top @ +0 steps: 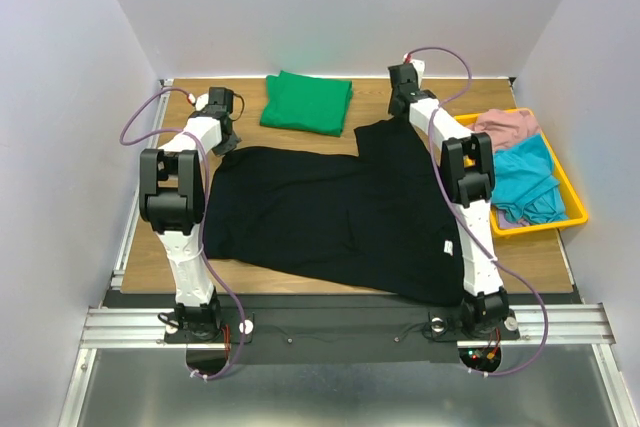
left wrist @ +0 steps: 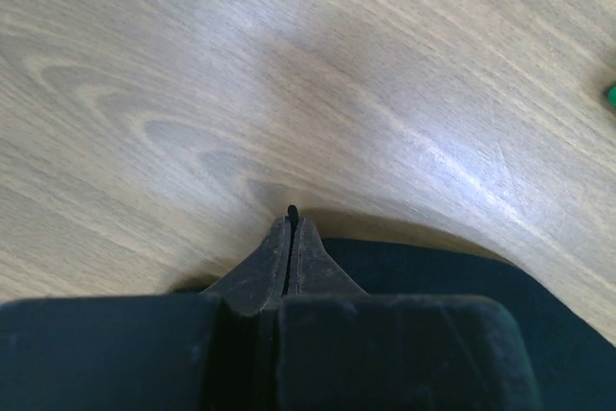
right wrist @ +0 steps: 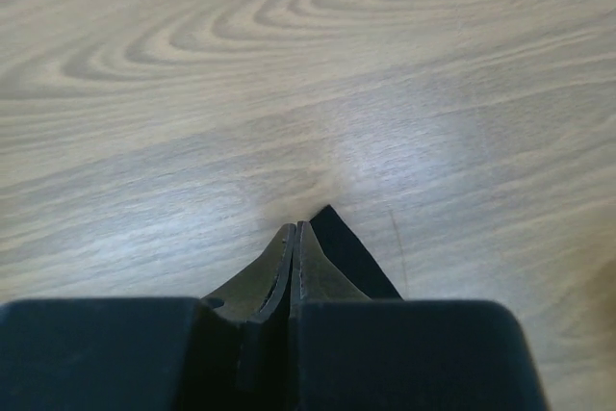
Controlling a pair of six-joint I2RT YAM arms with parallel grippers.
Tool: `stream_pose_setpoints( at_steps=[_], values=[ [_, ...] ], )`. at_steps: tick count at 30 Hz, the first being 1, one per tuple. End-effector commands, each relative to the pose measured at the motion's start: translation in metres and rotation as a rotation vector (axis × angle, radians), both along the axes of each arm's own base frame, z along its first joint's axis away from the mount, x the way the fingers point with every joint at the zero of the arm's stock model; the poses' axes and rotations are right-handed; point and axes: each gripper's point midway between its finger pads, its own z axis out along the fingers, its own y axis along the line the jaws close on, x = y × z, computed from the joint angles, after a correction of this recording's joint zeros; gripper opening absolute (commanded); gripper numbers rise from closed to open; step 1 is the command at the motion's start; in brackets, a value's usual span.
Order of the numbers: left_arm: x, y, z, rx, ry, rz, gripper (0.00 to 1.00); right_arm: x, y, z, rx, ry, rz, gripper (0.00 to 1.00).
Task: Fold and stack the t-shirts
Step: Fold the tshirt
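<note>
The black t-shirt [top: 340,212] lies spread over the wooden table [top: 250,137], with a white tag near its front right. At the shirt's far left corner my left gripper [top: 226,139] [left wrist: 291,218] is shut, a sliver of black cloth [left wrist: 433,276] sticking out at its tips. My right gripper [top: 400,112] [right wrist: 295,228] is shut at the far right corner, where a point of black cloth [right wrist: 337,238] shows beside its tip. The green t-shirt [top: 307,102] sits folded at the back of the table, between the two grippers.
A yellow tray [top: 572,192] at the right edge holds pink and teal cloths. White walls close in the table at the back and on both sides. A green sliver [left wrist: 611,93] shows at the right edge of the left wrist view.
</note>
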Motion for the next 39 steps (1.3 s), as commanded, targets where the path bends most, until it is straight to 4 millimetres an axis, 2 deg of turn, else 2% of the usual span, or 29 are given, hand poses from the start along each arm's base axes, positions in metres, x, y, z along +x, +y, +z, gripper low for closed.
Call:
stream_pose_setpoints(
  at_steps=[1,5,6,7,11,12,13,14,17,21,23,24,25,26,28,34,35,36,37,38,39],
  values=[
    [0.002,-0.001,0.036,0.009,-0.086,-0.008,0.00,0.002,0.001,0.089,0.006,-0.148,0.012,0.00],
    [0.002,-0.002,0.040,0.008,-0.097,-0.014,0.00,-0.006,-0.009,0.087,-0.041,-0.132,0.002,0.01],
    [0.002,-0.003,0.039,0.003,-0.095,-0.018,0.00,-0.006,-0.009,0.083,-0.042,-0.127,0.001,0.08],
    [0.002,-0.003,0.038,0.002,-0.093,-0.019,0.00,-0.006,-0.009,0.074,-0.042,-0.114,-0.004,0.20],
    [0.003,-0.002,0.037,0.007,-0.092,-0.017,0.00,-0.002,-0.010,0.060,-0.058,-0.098,-0.011,0.49],
    [0.002,-0.002,0.037,0.009,-0.091,-0.018,0.00,0.000,-0.010,0.048,-0.065,-0.082,-0.011,0.52],
    [0.003,-0.002,0.037,0.009,-0.091,-0.018,0.00,0.004,-0.010,0.050,-0.062,-0.091,-0.010,0.53],
    [0.003,-0.002,0.036,0.008,-0.090,-0.019,0.00,0.006,-0.009,0.034,-0.067,-0.070,-0.002,0.53],
    [0.003,-0.001,0.037,0.010,-0.092,-0.019,0.00,0.012,-0.008,0.016,-0.069,-0.054,-0.006,0.59],
    [0.003,-0.001,0.037,0.013,-0.092,-0.018,0.00,0.010,-0.013,-0.005,-0.064,-0.025,-0.023,0.59],
    [0.003,-0.001,0.036,0.014,-0.090,-0.020,0.00,0.007,-0.012,-0.009,-0.051,-0.014,-0.022,0.58],
    [0.003,-0.001,0.035,0.013,-0.088,-0.018,0.00,0.000,-0.010,-0.020,-0.040,0.014,-0.013,0.57],
    [0.003,-0.002,0.035,0.012,-0.086,-0.019,0.00,-0.002,-0.009,-0.019,-0.031,0.018,-0.007,0.54],
    [0.003,-0.002,0.035,0.012,-0.087,-0.019,0.00,-0.006,-0.006,-0.020,-0.013,0.026,-0.002,0.47],
    [0.003,-0.002,0.035,0.011,-0.086,-0.018,0.00,-0.018,-0.006,-0.031,0.001,0.062,-0.005,0.45],
    [0.002,-0.003,0.035,0.005,-0.087,-0.017,0.00,-0.035,-0.009,-0.030,0.021,0.079,-0.032,0.46],
    [0.001,-0.002,0.036,0.006,-0.089,-0.016,0.00,-0.037,-0.011,-0.034,0.016,0.089,-0.036,0.44],
    [0.001,-0.002,0.036,0.005,-0.088,-0.015,0.00,-0.040,-0.013,-0.036,0.009,0.092,-0.050,0.35],
    [0.001,-0.002,0.036,0.005,-0.088,-0.015,0.00,-0.039,-0.014,-0.035,0.006,0.090,-0.054,0.35],
    [0.001,-0.002,0.036,0.004,-0.090,-0.014,0.00,-0.040,-0.016,-0.035,0.004,0.089,-0.065,0.25],
    [0.001,-0.002,0.038,0.004,-0.094,-0.014,0.00,-0.040,-0.016,-0.034,0.006,0.086,-0.068,0.20]
  ],
)
